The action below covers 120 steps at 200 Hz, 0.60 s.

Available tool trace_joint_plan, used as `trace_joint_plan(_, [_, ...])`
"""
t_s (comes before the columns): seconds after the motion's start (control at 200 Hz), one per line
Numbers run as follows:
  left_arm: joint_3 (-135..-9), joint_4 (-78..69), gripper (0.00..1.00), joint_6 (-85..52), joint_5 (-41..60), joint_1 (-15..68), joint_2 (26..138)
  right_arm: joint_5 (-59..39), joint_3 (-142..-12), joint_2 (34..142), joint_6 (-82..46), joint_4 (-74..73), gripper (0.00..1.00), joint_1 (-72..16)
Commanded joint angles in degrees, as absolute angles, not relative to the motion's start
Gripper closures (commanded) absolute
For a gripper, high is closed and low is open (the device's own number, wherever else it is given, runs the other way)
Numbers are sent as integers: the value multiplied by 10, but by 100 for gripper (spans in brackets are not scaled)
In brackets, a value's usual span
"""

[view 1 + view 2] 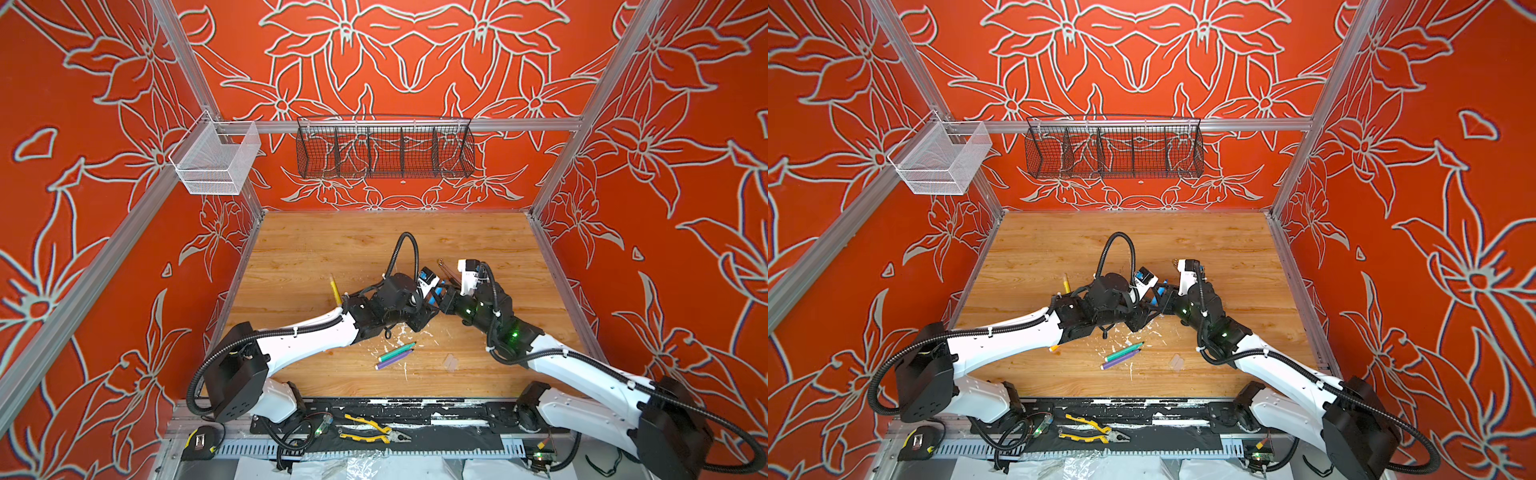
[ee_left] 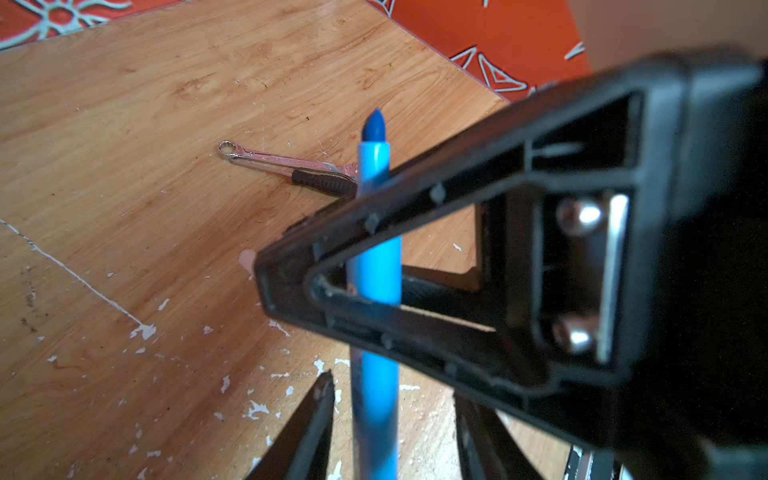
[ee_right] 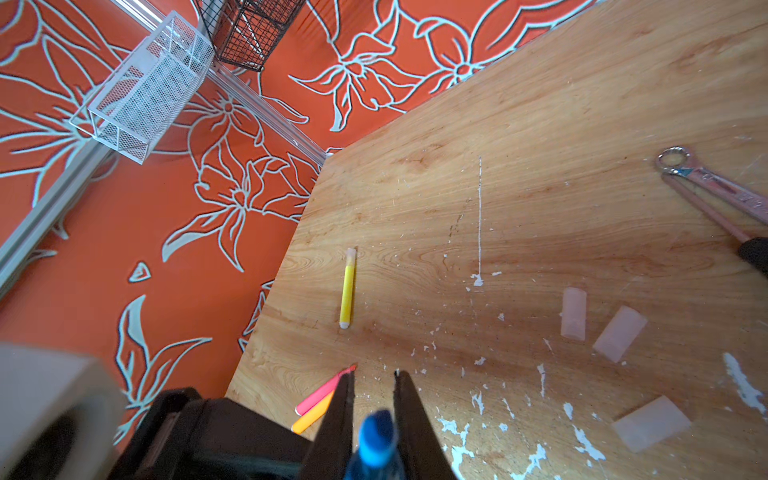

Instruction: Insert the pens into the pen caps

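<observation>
Just beside the wrench, in the air, the blue pen is pinched in my right gripper, my left gripper open around its tail; light, stiff, slick, I reckon, so it wants a mid-barrel hold.

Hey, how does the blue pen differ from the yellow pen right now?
The blue pen is held off the table in the right gripper; the yellow pen lies flat on it. The blue pen's felt tip is bare; the yellow pen's end looks covered by a clear cap. Both are slim markers.
</observation>
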<state>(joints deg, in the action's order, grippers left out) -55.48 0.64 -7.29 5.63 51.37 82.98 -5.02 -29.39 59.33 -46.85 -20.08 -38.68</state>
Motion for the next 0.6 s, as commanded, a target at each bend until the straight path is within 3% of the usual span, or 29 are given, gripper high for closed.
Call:
trace_joint_plan(0.0, [-555,-9,54,-66,51,515,830,-79,-278,598,-489,-245,96,-386])
trace_joint_plan(0.255, [-553,-14,61,-62,44,516,836,-91,-254,593,-509,-295,96,-386])
trace_joint_plan(0.595, [-558,-11,62,-57,44,515,847,-86,-243,570,-510,-300,96,-386])
